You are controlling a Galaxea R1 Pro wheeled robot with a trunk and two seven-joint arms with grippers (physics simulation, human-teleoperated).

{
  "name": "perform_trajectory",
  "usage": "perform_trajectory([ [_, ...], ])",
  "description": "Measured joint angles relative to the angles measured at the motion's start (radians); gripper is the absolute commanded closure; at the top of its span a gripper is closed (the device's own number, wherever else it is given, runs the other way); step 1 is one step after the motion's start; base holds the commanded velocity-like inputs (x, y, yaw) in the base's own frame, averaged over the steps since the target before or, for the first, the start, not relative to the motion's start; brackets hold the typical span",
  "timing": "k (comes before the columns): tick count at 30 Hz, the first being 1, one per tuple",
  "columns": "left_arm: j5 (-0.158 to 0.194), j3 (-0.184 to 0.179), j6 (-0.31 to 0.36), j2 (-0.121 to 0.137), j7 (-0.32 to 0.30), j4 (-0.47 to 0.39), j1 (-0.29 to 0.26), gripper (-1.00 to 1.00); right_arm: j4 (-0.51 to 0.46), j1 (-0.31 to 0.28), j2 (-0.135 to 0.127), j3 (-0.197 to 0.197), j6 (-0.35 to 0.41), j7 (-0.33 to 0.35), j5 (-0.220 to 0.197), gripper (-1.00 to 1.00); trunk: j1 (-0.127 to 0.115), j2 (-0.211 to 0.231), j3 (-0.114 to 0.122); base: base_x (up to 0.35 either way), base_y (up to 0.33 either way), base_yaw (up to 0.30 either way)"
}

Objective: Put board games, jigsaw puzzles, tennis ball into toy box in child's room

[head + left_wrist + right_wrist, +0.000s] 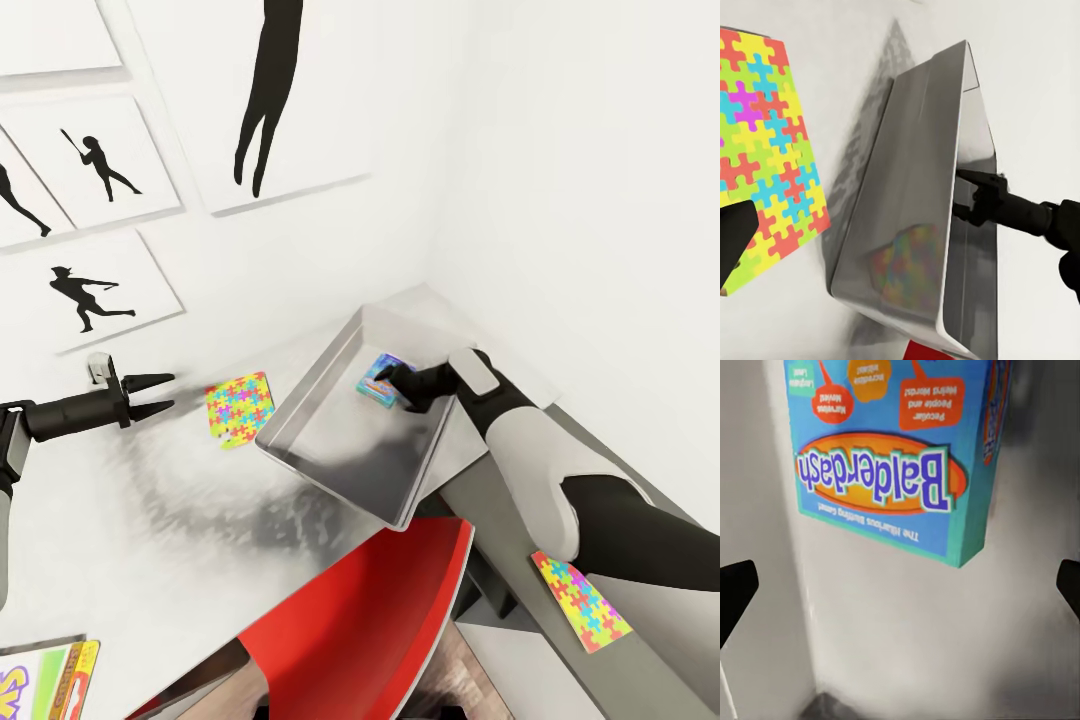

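Both my jaws are spread and empty. My right gripper [385, 376] hangs inside the toy box [300, 405], just above a blue board game [889, 450] lying flat on its floor near the far wall. My left gripper [160, 393] hovers beside a jigsaw puzzle [240, 408] left of the box.

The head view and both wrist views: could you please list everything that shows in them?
toy box: one, light grey, on the table
board games: two; a blue one in the toy box, a yellow-green one at the table's near edge
jigsaw puzzles: two, multicoloured; one beside the toy box, one on the lower section
chair: one, red, at the table
silhouette pictures: several, black on white, wall
left gripper: open, near the puzzle
right gripper: open, over the blue game
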Motion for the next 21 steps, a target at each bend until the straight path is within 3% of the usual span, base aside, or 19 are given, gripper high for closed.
perform_trajectory([
  [6, 0.0, 0.0, 0.0, 0.0, 0.0, 0.0, 0.0, -1.0, -0.024, 0.0, 0.003, -0.002, 0.004, -0.056, -0.01, -1.0, 0.0, 0.0, 0.0, 0.0, 0.0, 0.0],
  [21, 0.0, 0.0, 0.0, 0.001, 0.0, 0.0, 0.0, -1.0, -0.032, -0.001, 0.004, -0.002, 0.038, -0.065, -0.011, -1.0, 0.0, 0.0, 0.0, 0.0, 0.0, 0.0],
])
